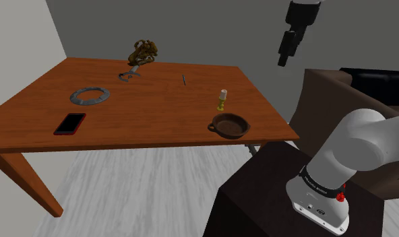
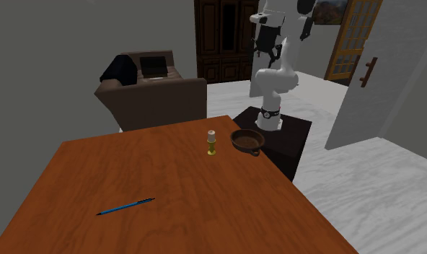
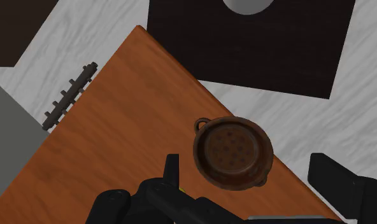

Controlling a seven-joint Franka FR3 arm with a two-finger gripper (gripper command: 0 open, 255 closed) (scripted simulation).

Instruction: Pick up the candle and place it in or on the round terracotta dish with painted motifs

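Note:
The candle (image 1: 222,99) is a small pale cylinder on a yellow-green holder, upright near the table's stand-side edge. Close beside it, toward the stand, sits the round brown dish (image 1: 229,125) with two small handles and dark dots inside. From the second exterior view the candle (image 2: 212,142) stands just left of the dish (image 2: 247,139). My gripper (image 1: 284,60) hangs high above the table's corner, well clear of both. In the wrist view the dish (image 3: 233,153) lies far below the open gripper (image 3: 248,164), nothing between its fingers; one finger (image 3: 172,170) covers most of the candle.
On the wooden table (image 1: 50,101) lie a red-edged phone (image 1: 70,123), a grey ring (image 1: 90,95), a blue pen (image 2: 125,207), a metal piece (image 1: 129,74) and a brown-gold object (image 1: 143,50). A brown sofa (image 2: 151,90) stands behind the black stand (image 1: 259,195).

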